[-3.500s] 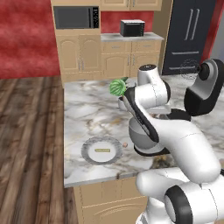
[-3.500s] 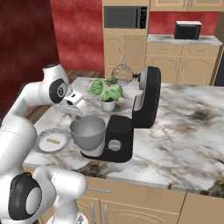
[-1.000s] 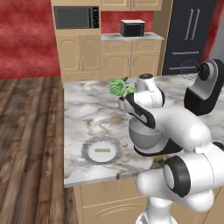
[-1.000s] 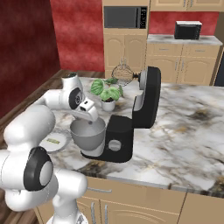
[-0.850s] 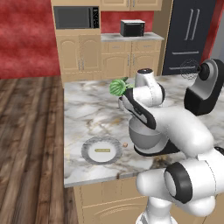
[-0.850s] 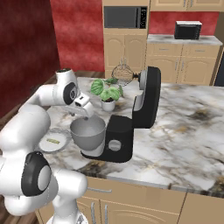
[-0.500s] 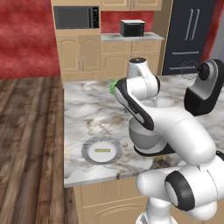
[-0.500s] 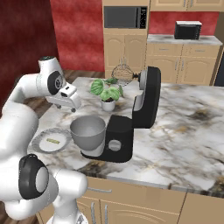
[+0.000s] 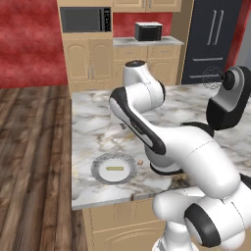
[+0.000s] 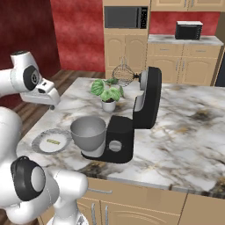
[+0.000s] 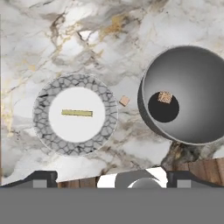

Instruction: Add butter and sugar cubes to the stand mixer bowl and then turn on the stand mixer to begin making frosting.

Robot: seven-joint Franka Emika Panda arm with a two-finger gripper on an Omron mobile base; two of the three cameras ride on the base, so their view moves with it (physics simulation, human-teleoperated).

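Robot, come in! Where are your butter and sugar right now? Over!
Pincer open, empty, high over the counter. One sugar cube in the mixer bowl, another on the counter beside the plate. Butter on the plate. Nothing in the way.

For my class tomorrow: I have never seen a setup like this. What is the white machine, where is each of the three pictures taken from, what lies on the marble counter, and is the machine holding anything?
The white machine is a robot arm on a base, in a computer-drawn kitchen. Two pictures come from cameras on the base, behind the arm to its left and right. The third looks straight down from a camera on the hand.

On the counter stands a black stand mixer with a grey metal bowl; one sugar cube lies inside the bowl. Beside the bowl is a white plate with a stick of butter on it. A second sugar cube lies on the marble between plate and bowl. A potted plant stands further back.

The gripper hangs above the counter with its fingers open, holding nothing.
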